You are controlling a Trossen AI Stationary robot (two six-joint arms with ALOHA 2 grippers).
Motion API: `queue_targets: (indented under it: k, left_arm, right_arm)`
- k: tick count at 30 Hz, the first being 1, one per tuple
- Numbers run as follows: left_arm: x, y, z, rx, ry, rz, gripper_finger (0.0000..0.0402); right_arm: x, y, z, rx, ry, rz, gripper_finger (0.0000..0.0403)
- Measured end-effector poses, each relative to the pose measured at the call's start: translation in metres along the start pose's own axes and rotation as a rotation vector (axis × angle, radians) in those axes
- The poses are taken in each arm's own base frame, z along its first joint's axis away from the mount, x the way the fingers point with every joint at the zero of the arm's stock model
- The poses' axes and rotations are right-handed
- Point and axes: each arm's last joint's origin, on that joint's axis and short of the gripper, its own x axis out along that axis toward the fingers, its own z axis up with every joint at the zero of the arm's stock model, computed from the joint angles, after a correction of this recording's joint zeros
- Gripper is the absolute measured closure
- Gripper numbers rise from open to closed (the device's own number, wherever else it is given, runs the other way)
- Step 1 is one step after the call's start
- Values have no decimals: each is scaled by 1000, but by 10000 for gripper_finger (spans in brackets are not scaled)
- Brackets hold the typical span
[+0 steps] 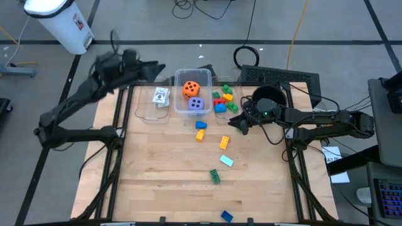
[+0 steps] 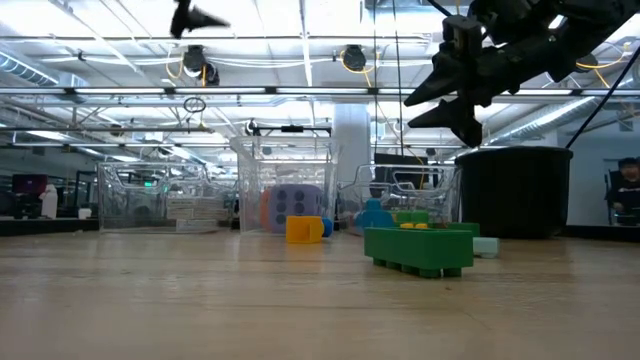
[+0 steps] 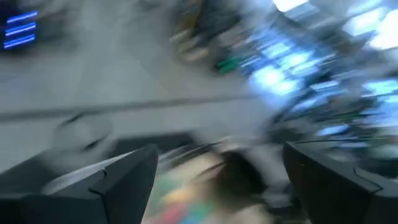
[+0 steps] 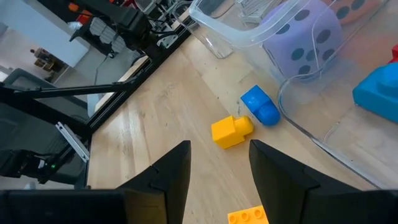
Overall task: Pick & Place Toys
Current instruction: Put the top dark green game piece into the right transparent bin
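Toys lie on the wooden table: a blue brick (image 1: 201, 125), yellow bricks (image 1: 200, 134) (image 1: 224, 142), a pale brick (image 1: 226, 161), a green brick (image 1: 215, 176) and a blue one (image 1: 227, 216) at the near edge. Three clear bins stand at the far side. One holds white cards (image 1: 161, 96), the middle one an orange die (image 1: 191, 88) and a purple die (image 1: 196, 105), the third several bricks (image 1: 223, 100). My left gripper (image 1: 154, 68) is raised beyond the bins, open (image 3: 217, 180) and empty. My right gripper (image 1: 235, 123) hovers partly open (image 4: 217, 180) right of the loose bricks, holding nothing.
A black pot (image 1: 270, 100) stands at the far right, just behind my right gripper. The table's metal frame rails (image 1: 119, 125) run along both sides. The near half of the table holds only scattered bricks.
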Motion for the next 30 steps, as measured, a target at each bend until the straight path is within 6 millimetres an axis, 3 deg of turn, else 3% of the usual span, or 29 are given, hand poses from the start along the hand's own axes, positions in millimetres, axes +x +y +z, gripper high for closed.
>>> queue_targets:
  k: [4,7,14,24,30]
  left_arm:
    - [-2,-25,-43,-67,-131,-305,55]
    - [-2,-36,-87,-144,-186,-407,55]
    - [-8,-76,-157,-210,-177,-279,55]
    - [-6,-152,-198,-204,-113,-226,55]
    - [-5,-177,-209,-89,-15,-173,55]
  right_arm:
    - [1,4,-3,-8,16,18,248]
    - [2,10,-8,3,37,41,248]
    - [4,30,-24,86,115,125,248]
    - [-5,85,-63,-62,162,330,248]
    - [-19,108,-96,-122,206,331,248]
